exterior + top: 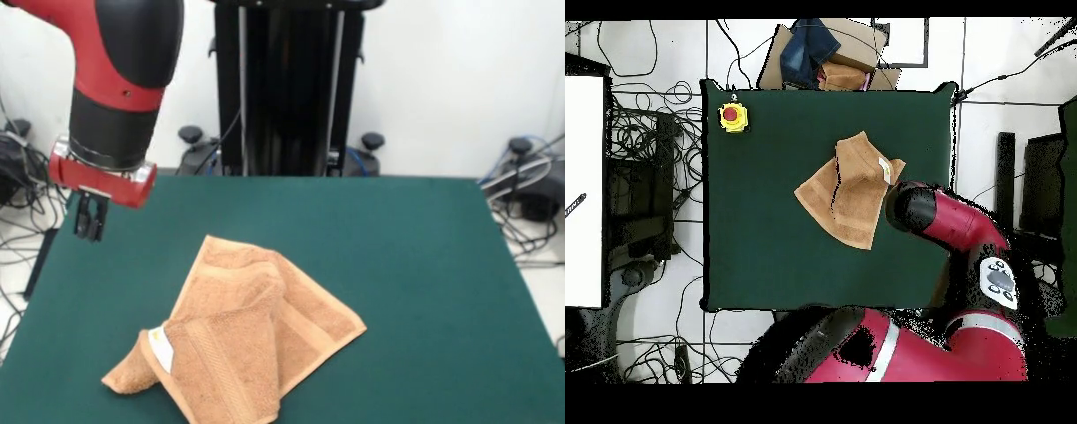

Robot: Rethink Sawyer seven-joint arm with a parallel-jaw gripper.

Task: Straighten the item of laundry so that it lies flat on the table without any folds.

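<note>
Green table (pixel 424 265) — towel (pixel 238 336) folded (label showing); gripper (pixel 88 228) empty, fingers narrow.

Towel (pixel 243 340) lower edge cut off by front view's bottom border. Gripper (pixel 88 228) fingers closed together in front view; hidden under arm (pixel 940 220) in overhead view.

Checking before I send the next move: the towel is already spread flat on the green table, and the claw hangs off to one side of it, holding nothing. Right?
Not quite. The towel is not flat: the front view shows it crumpled, with one part folded over the rest and a corner rolled under beside the white label. The rest holds: it lies on the green table, and the claw hangs off to one side, holding nothing.
</note>
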